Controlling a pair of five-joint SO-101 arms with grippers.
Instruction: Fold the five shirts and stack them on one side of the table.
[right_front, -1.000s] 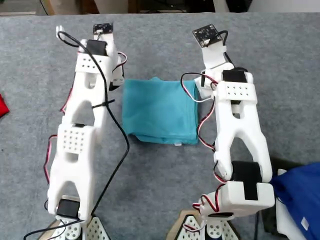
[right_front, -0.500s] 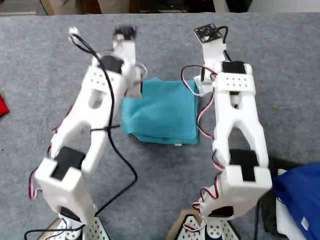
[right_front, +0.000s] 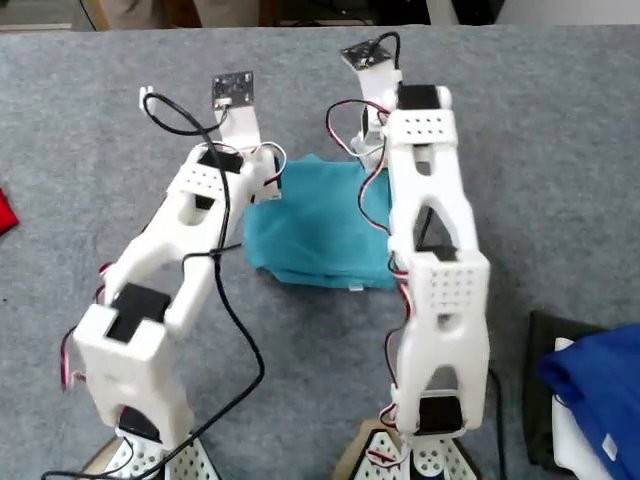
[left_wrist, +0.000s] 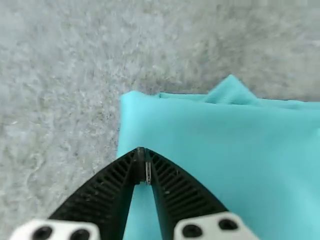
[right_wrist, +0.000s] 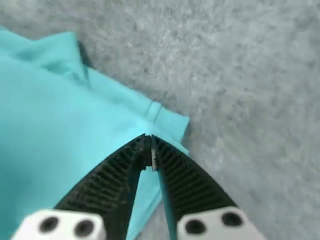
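Observation:
A teal shirt (right_front: 320, 225) lies folded into a rectangle on the grey table, between the two arms. My left gripper (left_wrist: 142, 167) is shut, its black fingertips meeting just over the shirt's (left_wrist: 225, 145) far left corner. I see no cloth pinched between them. My right gripper (right_wrist: 149, 150) is also shut and hovers over the shirt's (right_wrist: 55, 115) far right corner, close to a small folded tab at the hem. In the high view both white arms lean in over the shirt's far edge. A blue shirt (right_front: 600, 385) lies bunched at the near right.
The blue shirt rests on a dark and white stack (right_front: 545, 400) at the table's near right corner. A red piece of cloth (right_front: 5, 212) shows at the left edge. Grey felt (right_front: 560, 150) surrounds the teal shirt on all sides.
Both arms have swung inward over the teal shirt's far corners: the left arm moved right, the right arm left and farther out. The shirt has stayed in place.

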